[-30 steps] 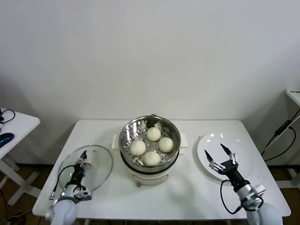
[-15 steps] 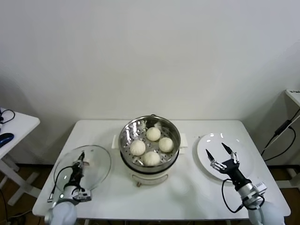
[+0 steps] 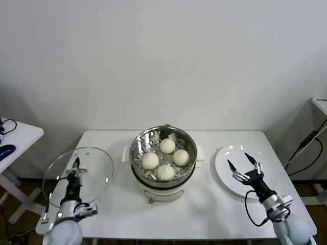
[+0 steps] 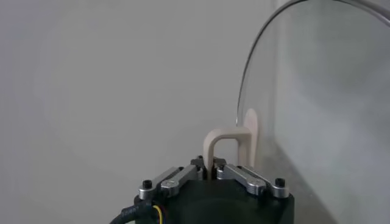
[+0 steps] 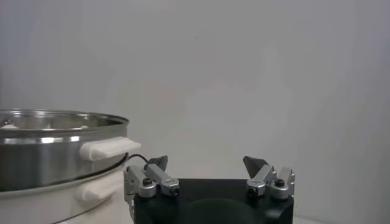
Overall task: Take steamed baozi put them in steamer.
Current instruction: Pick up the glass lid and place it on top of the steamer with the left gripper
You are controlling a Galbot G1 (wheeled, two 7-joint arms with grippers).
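Several cream-white baozi (image 3: 167,145) lie on the perforated tray inside the steel steamer (image 3: 137,148) at the table's middle. My left gripper (image 3: 76,164) is shut on the cream handle (image 4: 228,137) of the round glass lid (image 3: 97,168) and holds the lid tilted above the table's left end. In the left wrist view the gripper (image 4: 210,165) pinches the handle's leg, with the lid (image 4: 317,91) beyond it. My right gripper (image 3: 238,159) is open and empty over the white plate (image 3: 268,168). In the right wrist view the gripper (image 5: 206,163) faces the wall, with the steamer (image 5: 55,143) off to the left.
The white table (image 3: 204,209) bears the steamer and plate. A side table with a blue object (image 3: 6,150) stands at the far left. A black cable (image 3: 306,148) hangs at the far right. A white wall is behind.
My left gripper has raised the glass lid off the table, tilted it and carried it leftward. My right gripper has shifted slightly to the right over the plate.
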